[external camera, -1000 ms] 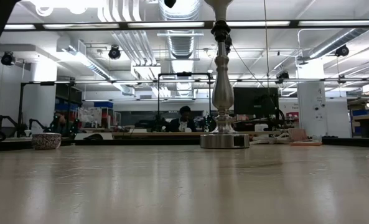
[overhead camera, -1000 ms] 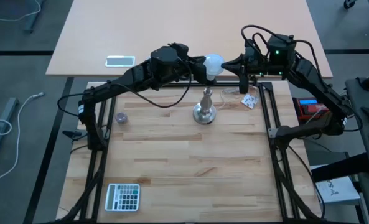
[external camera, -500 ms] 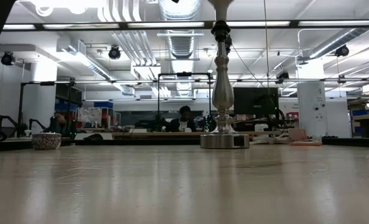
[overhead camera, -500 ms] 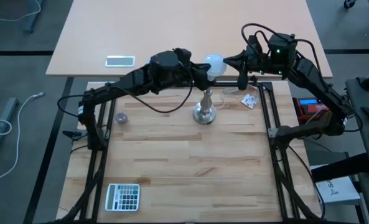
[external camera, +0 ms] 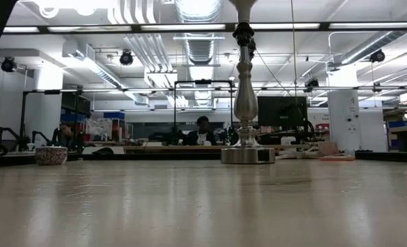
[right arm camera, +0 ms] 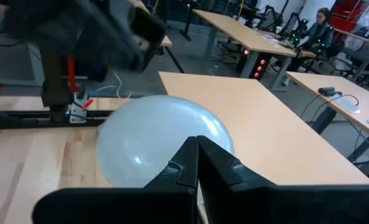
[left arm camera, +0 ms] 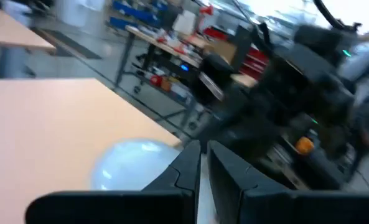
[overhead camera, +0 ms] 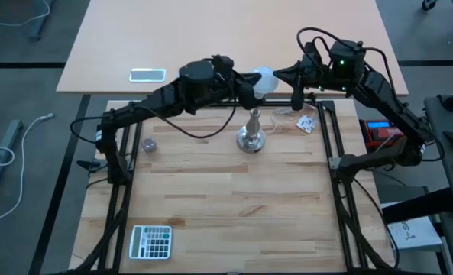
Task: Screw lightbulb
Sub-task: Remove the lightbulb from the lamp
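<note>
The white lightbulb (overhead camera: pixel 264 77) stands upright on top of the silver stand (overhead camera: pixel 251 131), whose round base rests on the wooden table near its far edge. My left gripper (overhead camera: pixel 247 82) reaches in level from the table's left, shut, its tips at the globe's left side. My right gripper (overhead camera: pixel 279 75) comes from the right, shut, its tips at the globe's right side. The low view shows only the stand's stem and base (external camera: pixel 245 103); the bulb is above that picture. My left gripper touches the bulb's globe (left arm camera: pixel 159 160) with the outer side of one shut finger (left arm camera: pixel 183 167), coming level from the table's left. The bulb sits upright on the stand. My right gripper has its shut fingertips (right arm camera: pixel 187 163) against the globe's right side (right arm camera: pixel 165 134), coming nearly level from the table's right.
A small bowl (overhead camera: pixel 149 144) sits at the left of the table, a white keypad-like object (overhead camera: pixel 150 241) near the front left, and a small packet (overhead camera: pixel 307 124) right of the stand. A phone (overhead camera: pixel 147 74) lies on the far table. People sit in the room behind.
My left gripper has risen a little and tipped slightly beside the bulb. The bulb stays upright on the stand.
</note>
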`<state>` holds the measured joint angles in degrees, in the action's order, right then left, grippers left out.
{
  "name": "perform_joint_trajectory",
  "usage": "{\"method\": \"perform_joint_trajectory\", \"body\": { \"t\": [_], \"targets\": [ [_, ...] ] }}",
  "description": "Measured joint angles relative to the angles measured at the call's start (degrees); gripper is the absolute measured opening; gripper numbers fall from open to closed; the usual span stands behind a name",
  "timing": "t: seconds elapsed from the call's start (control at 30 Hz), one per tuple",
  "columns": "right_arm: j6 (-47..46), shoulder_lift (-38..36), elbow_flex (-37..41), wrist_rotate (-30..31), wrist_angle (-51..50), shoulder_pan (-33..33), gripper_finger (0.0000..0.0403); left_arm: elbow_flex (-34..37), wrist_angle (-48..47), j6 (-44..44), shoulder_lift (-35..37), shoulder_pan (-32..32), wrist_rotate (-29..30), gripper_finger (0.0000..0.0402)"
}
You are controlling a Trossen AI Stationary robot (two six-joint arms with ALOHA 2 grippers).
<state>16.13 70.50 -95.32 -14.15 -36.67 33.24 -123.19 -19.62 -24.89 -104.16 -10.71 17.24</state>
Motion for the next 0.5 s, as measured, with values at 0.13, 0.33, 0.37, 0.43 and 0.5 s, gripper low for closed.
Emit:
{"method": "perform_joint_trajectory", "body": {
  "t": [0.13,0.33,0.37,0.43,0.5],
  "targets": [
    [-1.9,-0.1,0.0,-4.1,-0.8,0.0,0.0,0.0,-0.7,0.8,0.0,-1.5,2.2,0.002],
    [-3.3,0.1,0.5,-7.3,-1.0,0.0,0.0,0.4,-4.8,0.1,-0.5,-3.0,2.7,0.002],
    [-3.1,0.2,0.7,-7.4,-0.8,0.0,0.0,0.6,-5.3,0.0,-0.6,-3.0,2.8,0.002],
    [-2.8,0.0,1.4,-7.4,-0.8,0.0,0.0,0.8,-4.5,-0.1,-0.9,-3.0,2.1,0.002],
    [-2.6,0.0,1.8,-7.2,-0.4,0.0,0.0,0.8,-4.0,-1.2,-1.1,-2.9,1.3,0.002]
  ]
}}
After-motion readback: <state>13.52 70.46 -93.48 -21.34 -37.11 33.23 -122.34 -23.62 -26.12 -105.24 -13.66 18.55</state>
